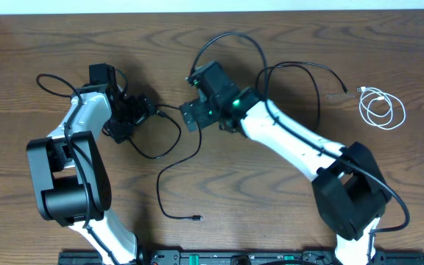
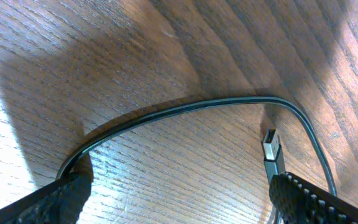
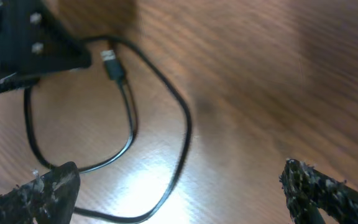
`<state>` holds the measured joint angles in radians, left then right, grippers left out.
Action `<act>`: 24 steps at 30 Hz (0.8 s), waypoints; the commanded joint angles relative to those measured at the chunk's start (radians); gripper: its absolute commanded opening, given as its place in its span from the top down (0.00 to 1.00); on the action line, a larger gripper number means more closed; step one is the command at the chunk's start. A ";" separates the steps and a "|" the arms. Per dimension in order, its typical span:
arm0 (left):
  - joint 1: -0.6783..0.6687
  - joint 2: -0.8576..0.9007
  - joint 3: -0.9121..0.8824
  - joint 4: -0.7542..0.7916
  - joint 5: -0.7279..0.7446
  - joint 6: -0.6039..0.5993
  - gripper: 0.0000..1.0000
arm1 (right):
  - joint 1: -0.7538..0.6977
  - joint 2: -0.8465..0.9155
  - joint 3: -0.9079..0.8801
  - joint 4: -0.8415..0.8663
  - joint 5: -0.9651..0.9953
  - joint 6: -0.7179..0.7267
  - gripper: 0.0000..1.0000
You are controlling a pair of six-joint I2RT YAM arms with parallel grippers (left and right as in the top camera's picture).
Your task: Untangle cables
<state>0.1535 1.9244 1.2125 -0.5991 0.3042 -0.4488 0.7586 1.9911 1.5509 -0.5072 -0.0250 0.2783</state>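
Rough black pads [image 2: 67, 200] of the left gripper [image 2: 185, 202] fill the bottom corners of its wrist view. They are spread wide and pinch nothing. One black cord [image 2: 185, 109] arcs over the wooden table [image 2: 166, 37] between them and runs close against one pad. A metal-tipped plug [image 2: 271, 144] lies just beside the other pad. Whether that plug belongs to the same cord cannot be told from here.

The right gripper [image 3: 179, 193] is equally wide open, with a black cord on the wood between its fingers. Its camera shows what the left one cannot. The cord loops once on the table, and the plug sits near the left gripper's dark body at the top corner.

Only the overhead view gives the full count: two grippers and three cords. The grippers face each other near the table's middle. The black cord trails from between them toward the near edge and ends in a small connector [image 1: 197, 218]. A second black cord [image 1: 300, 65] curves beside the right arm. The white cord [image 1: 380, 112] lies coiled by itself at the far right, well apart from both grippers.
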 commanded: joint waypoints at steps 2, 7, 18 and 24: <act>0.007 0.041 -0.029 -0.013 -0.048 0.002 0.02 | 0.050 -0.008 0.005 0.003 0.122 0.005 0.01; 0.007 0.041 -0.029 -0.013 -0.048 0.002 0.02 | 0.071 -0.008 0.005 0.006 0.158 0.005 0.01; 0.007 0.041 -0.029 -0.013 -0.048 0.002 0.02 | 0.070 0.004 0.005 0.008 0.158 0.005 0.01; 0.007 0.041 -0.029 -0.013 -0.048 0.002 0.03 | 0.070 0.012 0.005 0.010 0.158 0.005 0.01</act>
<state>0.1535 1.9244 1.2125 -0.5991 0.3042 -0.4488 0.8249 1.9915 1.5509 -0.5014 0.1135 0.2783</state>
